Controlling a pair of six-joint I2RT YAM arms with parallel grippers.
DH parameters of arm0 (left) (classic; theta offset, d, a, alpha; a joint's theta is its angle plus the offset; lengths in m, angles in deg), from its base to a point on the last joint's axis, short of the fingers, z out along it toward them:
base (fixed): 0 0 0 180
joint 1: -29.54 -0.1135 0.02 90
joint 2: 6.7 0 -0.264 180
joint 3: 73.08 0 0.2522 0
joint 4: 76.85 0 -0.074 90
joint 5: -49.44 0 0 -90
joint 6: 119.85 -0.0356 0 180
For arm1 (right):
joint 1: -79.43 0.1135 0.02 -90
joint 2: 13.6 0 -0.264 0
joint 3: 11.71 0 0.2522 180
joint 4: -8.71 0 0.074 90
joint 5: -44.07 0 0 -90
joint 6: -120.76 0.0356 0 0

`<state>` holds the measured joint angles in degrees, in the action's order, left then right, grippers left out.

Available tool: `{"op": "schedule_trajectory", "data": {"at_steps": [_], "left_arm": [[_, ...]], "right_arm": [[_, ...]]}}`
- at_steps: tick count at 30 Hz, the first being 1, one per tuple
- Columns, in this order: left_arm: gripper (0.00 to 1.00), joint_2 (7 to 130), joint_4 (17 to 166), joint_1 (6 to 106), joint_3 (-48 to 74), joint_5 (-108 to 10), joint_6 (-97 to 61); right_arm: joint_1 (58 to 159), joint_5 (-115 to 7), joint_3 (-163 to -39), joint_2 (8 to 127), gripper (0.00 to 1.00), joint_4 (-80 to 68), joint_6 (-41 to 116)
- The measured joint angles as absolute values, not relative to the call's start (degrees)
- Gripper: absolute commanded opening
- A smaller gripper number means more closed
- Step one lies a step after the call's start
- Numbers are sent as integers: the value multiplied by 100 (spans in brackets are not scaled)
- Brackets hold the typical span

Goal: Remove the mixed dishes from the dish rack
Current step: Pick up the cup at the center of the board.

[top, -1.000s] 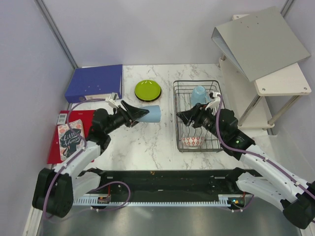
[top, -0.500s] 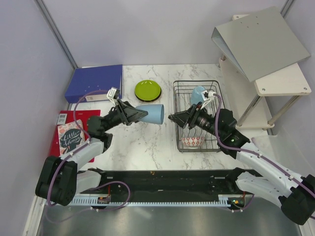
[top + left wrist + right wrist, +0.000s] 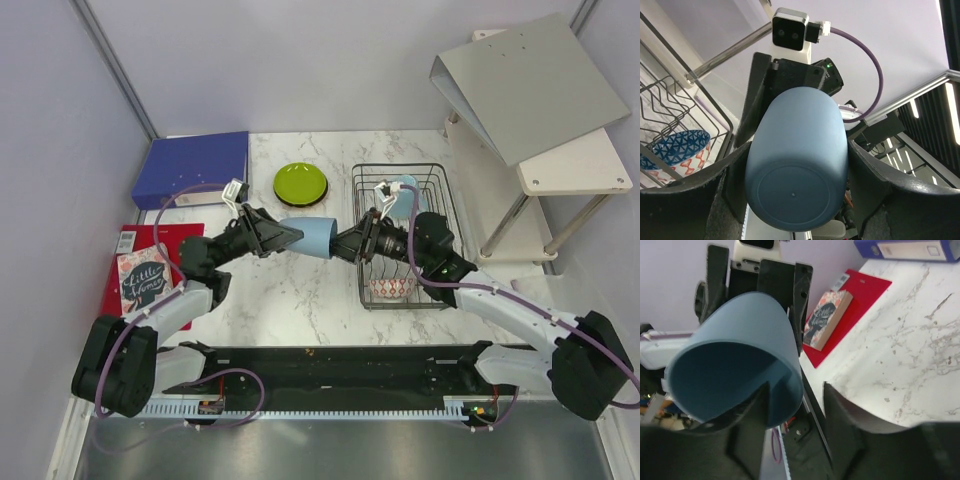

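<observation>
My left gripper [image 3: 285,236] is shut on a light blue cup [image 3: 312,237] and holds it on its side above the table, mouth toward the right arm. In the left wrist view the cup's base [image 3: 792,192] sits between my fingers. My right gripper [image 3: 340,245] is open at the cup's mouth. In the right wrist view one finger [image 3: 752,410] is inside the cup's rim [image 3: 790,385] and the other [image 3: 840,400] is outside, apart from it. The black wire dish rack [image 3: 400,167] holds a second light blue cup [image 3: 403,190] and a red-and-white patterned bowl [image 3: 390,289].
A lime green plate [image 3: 300,183] lies on the table left of the rack. A blue ring binder [image 3: 192,168] lies at the back left, with a red book [image 3: 150,270] near it. A white shelf with a grey binder [image 3: 530,85] stands at the right.
My left gripper has lifted the cup higher and turned it. My right gripper has moved left from above the rack to the cup's rim.
</observation>
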<state>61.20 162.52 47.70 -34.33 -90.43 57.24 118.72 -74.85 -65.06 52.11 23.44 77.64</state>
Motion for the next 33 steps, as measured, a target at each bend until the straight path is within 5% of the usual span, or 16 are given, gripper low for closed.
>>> {"op": "schedule_trajectory", "data": {"at_steps": [1, 2, 5, 6, 7, 10, 20, 26, 33], "left_arm": [[2, 6122, 16221, 4783, -3433, -9047, 5713], [2, 6128, 16180, 4791, -3433, -9069, 5682], [12, 6150, 16245, 4798, -3435, -9200, 5505], [26, 6137, 16232, 4802, -3428, -9227, 5448], [65, 6104, 16155, 4805, -3406, -9262, 5407], [98, 5886, 15316, 4855, -3135, -9386, 4974], [99, 5068, 8654, 4833, -534, -6068, 1803], [99, 5025, 6733, 5849, -266, -3369, 666], [99, 5027, 5876, 6944, -169, -1905, 205]], "right_arm": [[11905, -7522, -6522, 5303, 13, 2342, 7750], [11929, -7557, -6533, 5370, 4, 2320, 7737], [11957, -7544, -6596, 5362, 0, 2086, 7930], [11951, -7518, -6631, 5327, 0, 1961, 7932], [11968, -7459, -6666, 5266, 0, 1804, 7882], [12005, -7133, -6804, 4984, 0, 1201, 7630], [12008, -4733, -8791, 4844, 0, -1894, 6113], [12075, -3829, -9352, 6098, 0, -3326, 6043], [12602, -3335, -9582, 6962, 0, -4187, 5984]]}}
